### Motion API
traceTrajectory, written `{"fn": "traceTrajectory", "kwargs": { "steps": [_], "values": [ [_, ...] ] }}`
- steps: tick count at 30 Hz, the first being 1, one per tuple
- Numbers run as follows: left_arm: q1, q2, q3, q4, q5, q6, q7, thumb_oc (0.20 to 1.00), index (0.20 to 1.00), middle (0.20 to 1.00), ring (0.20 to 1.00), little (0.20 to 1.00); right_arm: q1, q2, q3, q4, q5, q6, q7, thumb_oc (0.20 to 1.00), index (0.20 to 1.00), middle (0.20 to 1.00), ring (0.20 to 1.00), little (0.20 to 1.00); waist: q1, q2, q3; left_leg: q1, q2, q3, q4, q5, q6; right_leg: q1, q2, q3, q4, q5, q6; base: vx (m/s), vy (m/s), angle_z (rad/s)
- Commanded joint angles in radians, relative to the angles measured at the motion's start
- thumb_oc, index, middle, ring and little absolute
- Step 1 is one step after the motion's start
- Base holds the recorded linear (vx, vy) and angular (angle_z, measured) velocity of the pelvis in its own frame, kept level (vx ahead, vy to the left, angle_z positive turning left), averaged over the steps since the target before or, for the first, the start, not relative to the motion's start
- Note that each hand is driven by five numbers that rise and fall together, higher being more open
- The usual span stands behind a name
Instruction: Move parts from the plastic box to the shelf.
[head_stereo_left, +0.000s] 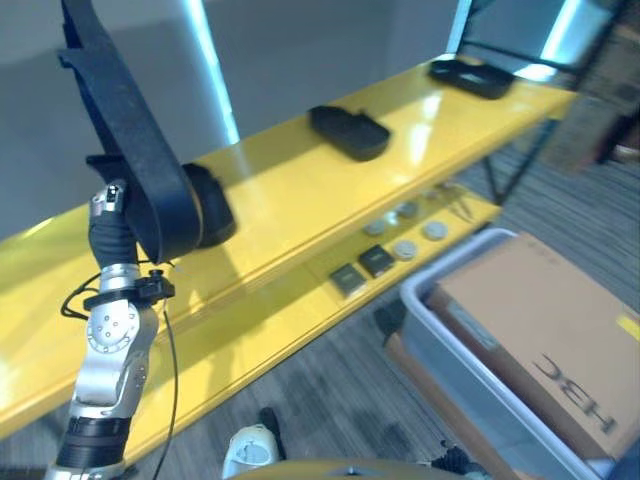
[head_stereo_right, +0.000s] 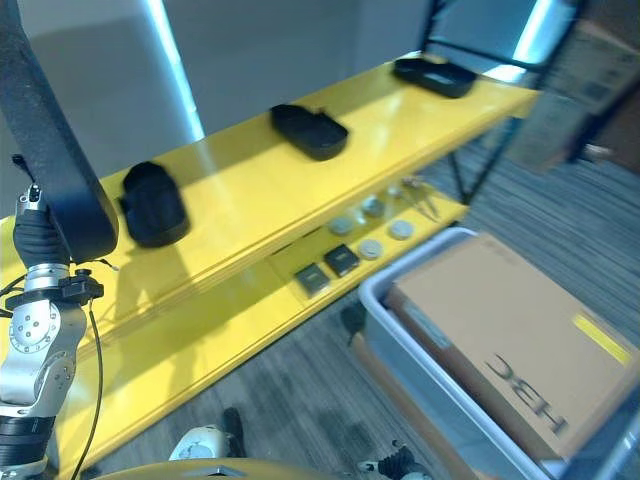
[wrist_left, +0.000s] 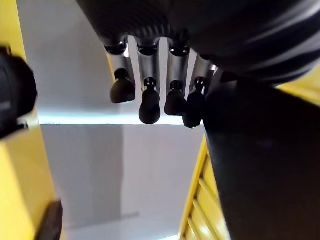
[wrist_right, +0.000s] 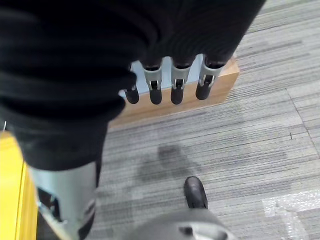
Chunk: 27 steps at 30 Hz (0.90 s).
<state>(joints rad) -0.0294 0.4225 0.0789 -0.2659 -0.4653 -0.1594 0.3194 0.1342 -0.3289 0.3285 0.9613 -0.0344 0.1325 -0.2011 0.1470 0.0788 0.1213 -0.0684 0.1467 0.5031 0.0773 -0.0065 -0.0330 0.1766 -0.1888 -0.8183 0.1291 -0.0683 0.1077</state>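
My left hand is closed on a long black curved part (head_stereo_left: 130, 150) and holds it up in front of the yellow shelf (head_stereo_left: 330, 190). In the left wrist view its fingers (wrist_left: 150, 105) are curled beside that dark part (wrist_left: 265, 170). A black part (head_stereo_right: 155, 205) lies on the top shelf just behind it, and two more (head_stereo_left: 350, 130) (head_stereo_left: 470, 75) lie further right. The grey plastic box (head_stereo_left: 420, 290) stands on the floor at the right, with a brown carton (head_stereo_left: 540, 340) in it. My right hand (wrist_right: 172, 82) hangs over the carpet, fingers relaxed and holding nothing.
On the lower yellow shelf (head_stereo_left: 250, 330) lie several small round discs (head_stereo_left: 405, 248) and two dark square pieces (head_stereo_left: 375, 260). A black frame leg (head_stereo_left: 490, 180) stands at the shelf's right end. Grey carpet (wrist_right: 240, 145) lies between shelf and box.
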Motion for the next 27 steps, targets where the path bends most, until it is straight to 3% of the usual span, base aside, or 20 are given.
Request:
{"fn": "traceTrajectory", "kwargs": {
  "steps": [1,6,7,8,9,12,14,15,16,19,21,27],
  "values": [
    [0.023,0.086,0.156,0.002,0.003,-0.091,0.018,0.200,0.200,0.200,0.200,0.200,-0.041,0.053,0.005,0.084,0.037,0.081,-0.008,1.000,1.000,1.000,1.000,1.000,0.055,-0.043,-0.006,-0.026,-0.057,-0.120,-0.096,0.127,-0.049,-0.040,0.054,0.257,-0.089,0.022,0.020,0.22,0.286,1.40],
    [0.104,0.093,0.232,-0.022,-0.030,-0.097,-0.044,0.200,0.200,0.200,0.200,0.200,-0.054,0.064,-0.017,0.158,-0.012,0.102,0.028,1.000,1.000,1.000,1.000,1.000,0.121,-0.045,-0.021,-0.014,-0.126,-0.201,-0.090,0.075,-0.002,-0.031,0.016,0.263,-0.022,-0.027,0.032,0.22,0.282,0.64],
    [0.120,0.098,0.248,-0.027,-0.044,-0.098,-0.091,0.200,0.200,0.200,0.200,0.200,-0.057,0.067,-0.028,0.171,0.011,0.093,0.028,1.000,1.000,1.000,1.000,1.000,0.144,-0.048,-0.029,-0.016,-0.162,-0.241,-0.070,0.051,0.028,-0.024,-0.006,0.273,0.047,-0.065,0.040,0.25,0.292,0.38],
    [0.119,0.101,0.248,-0.028,-0.046,-0.095,-0.098,0.200,0.200,0.200,0.200,0.200,-0.058,0.068,-0.032,0.173,0.022,0.088,0.022,1.000,1.000,1.000,1.000,1.000,0.149,-0.048,-0.030,-0.016,-0.175,-0.253,-0.064,0.043,0.039,-0.028,-0.018,0.281,0.082,-0.066,0.045,0.27,0.347,0.52],
    [0.112,0.109,0.241,-0.024,-0.062,-0.092,-0.110,0.200,0.200,0.200,0.200,0.200,-0.058,0.069,-0.043,0.168,0.040,0.086,0.012,1.000,1.000,1.000,1.000,1.000,0.145,-0.046,-0.028,-0.012,-0.198,-0.271,-0.051,0.022,0.063,-0.061,-0.055,0.303,0.199,-0.045,0.058,0.17,0.253,0.52],
    [0.086,0.125,0.210,-0.007,-0.061,-0.096,-0.112,0.200,0.200,0.200,0.200,0.200,-0.053,0.068,-0.058,0.151,0.072,0.083,0.004,1.000,1.000,1.000,1.000,1.000,0.113,-0.037,-0.013,0.005,-0.233,-0.295,-0.035,-0.014,0.106,-0.146,-0.088,0.385,0.427,-0.007,0.075,0.14,0.240,0.61],
    [0.056,0.144,0.169,0.007,-0.058,-0.098,-0.092,0.200,0.200,0.200,0.200,0.200,-0.050,0.062,-0.074,0.159,0.078,0.052,0.005,1.000,1.000,1.000,1.000,1.000,0.061,-0.023,0.011,0.042,-0.249,-0.325,-0.040,-0.035,0.125,-0.266,-0.069,0.482,0.570,0.025,0.075,0.10,0.179,0.50],
    [0.042,0.146,0.154,0.009,-0.060,-0.095,-0.086,0.200,0.200,0.200,0.200,0.200,-0.051,0.059,-0.080,0.168,0.076,0.037,0.011,1.000,1.000,1.000,1.000,1.000,0.044,-0.021,0.019,0.057,-0.252,-0.335,-0.045,-0.040,0.125,-0.303,-0.056,0.515,0.574,0.032,0.072,0.00,0.031,0.56],
    [0.029,0.148,0.138,0.009,-0.060,-0.092,-0.081,0.200,0.200,0.200,0.200,0.200,-0.052,0.055,-0.087,0.175,0.071,0.023,0.013,1.000,1.000,1.000,1.000,1.000,0.025,-0.016,0.030,0.057,-0.244,-0.332,-0.043,-0.025,0.121,-0.332,-0.032,0.526,0.517,0.062,0.050,-0.01,-0.053,0.63],
    [0.008,0.145,0.107,-0.004,-0.042,-0.081,-0.067,0.200,0.200,0.200,0.200,0.200,-0.053,0.046,-0.104,0.196,0.054,-0.011,0.023,1.000,1.000,1.000,1.000,1.000,-0.012,-0.027,0.047,0.078,-0.245,-0.363,-0.046,-0.037,0.107,-0.344,0.007,0.579,0.355,0.111,0.059,0.07,-0.124,0.69],
    [-0.006,0.142,0.071,-0.026,-0.016,-0.063,-0.051,0.200,0.200,0.200,0.200,0.200,-0.055,0.044,-0.122,0.219,0.047,-0.022,0.027,1.000,1.000,1.000,1.000,1.000,-0.045,-0.057,0.046,0.094,-0.252,-0.410,-0.047,-0.050,0.095,-0.338,0.037,0.643,0.133,0.174,0.077,0.19,-0.258,0.85],
    [-0.013,0.128,0.038,-0.063,-0.011,0.008,-0.068,0.200,0.200,0.200,0.200,0.200,-0.062,0.034,-0.121,0.245,0.046,-0.018,0.032,1.000,1.000,1.000,1.000,1.000,-0.040,-0.078,0.010,0.117,-0.224,-0.442,-0.066,-0.042,0.064,-0.242,0.066,0.636,-0.050,0.149,0.063,0.14,-0.178,0.46]
  ]
}}
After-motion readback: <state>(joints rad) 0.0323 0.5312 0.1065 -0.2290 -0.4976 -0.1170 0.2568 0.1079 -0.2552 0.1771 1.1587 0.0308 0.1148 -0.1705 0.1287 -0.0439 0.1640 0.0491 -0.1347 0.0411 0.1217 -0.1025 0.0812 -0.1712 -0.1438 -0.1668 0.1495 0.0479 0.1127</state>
